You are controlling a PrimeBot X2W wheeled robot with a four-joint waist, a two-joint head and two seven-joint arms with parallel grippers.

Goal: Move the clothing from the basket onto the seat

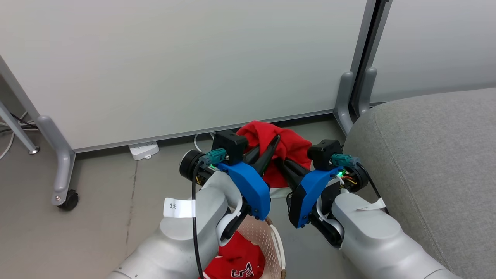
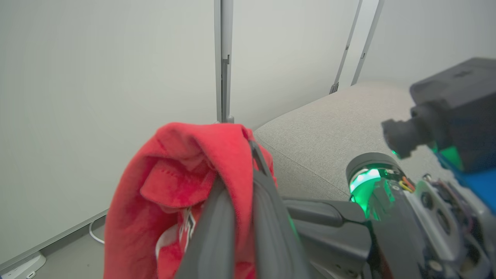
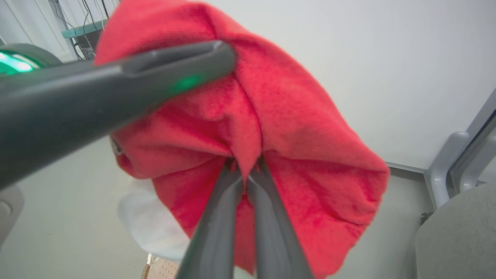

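Head view first: both arms have a soft red fabric garment (image 1: 288, 145) hoisted up off the grey floor (image 1: 108, 201), in front of the white partition panel (image 1: 174, 66). The left gripper (image 1: 266, 146) and right gripper (image 1: 282, 162) dig in from either side, fingertips buried in the bunched cloth. Down at the bottom edge is the cream perforated plastic basket (image 1: 273, 240), with a second red garment with a black-and-white emblem (image 1: 238, 267) lying in it. The big grey woven upholstered seat (image 1: 426, 155) is just to the right.

Left wrist view: the left gripper (image 2: 238, 170) is clamped on a thick fold, with red cloth draped over and squeezed between both fingers. The fabric is fuzzy and crumpled, with a small white patch (image 2: 186, 228) carrying dark marks I can't read. The seat (image 2: 329, 128) sits behind, apart from the cloth.

Right wrist view: the right gripper (image 3: 246, 176) is pinched tight on a ridge of fabric, fingers nearly touching. The garment (image 3: 294, 128) balloons out around them, and one left-gripper finger (image 3: 116, 89) lies across its upper left. There's a white blurry shape (image 3: 147, 221) below it, can't tell what.
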